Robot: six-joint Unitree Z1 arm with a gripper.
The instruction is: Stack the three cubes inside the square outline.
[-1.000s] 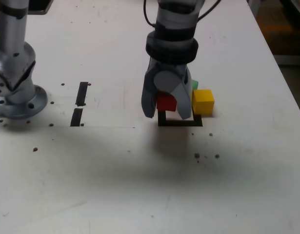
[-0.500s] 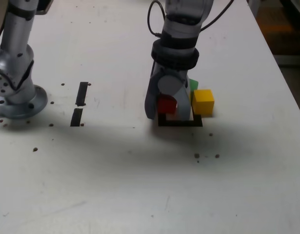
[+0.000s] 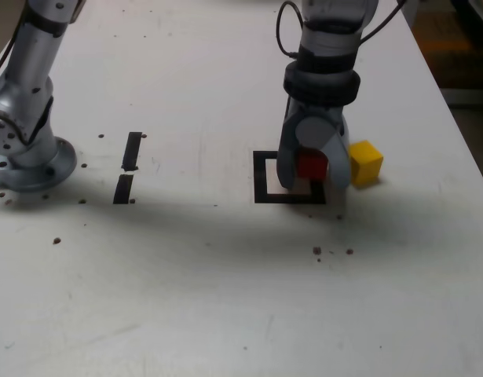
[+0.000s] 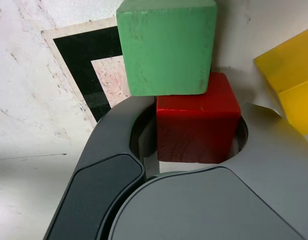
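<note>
Red cube [image 3: 311, 166], prob. light, stiff wood or sim.; shouldn't crush, but smooth faces may slip if pinched off-ctr. Fingers [image 3: 287, 162] have it clasped by opp. sides, at the outline's [image 3: 261, 177] edge on the exterior view's right. Best hold: mid-height, flat faces. Green cube [image 4: 166, 50] right up against it, could snag or tip; yellow cube [image 3: 366, 163] just beside, outside outline.
</note>
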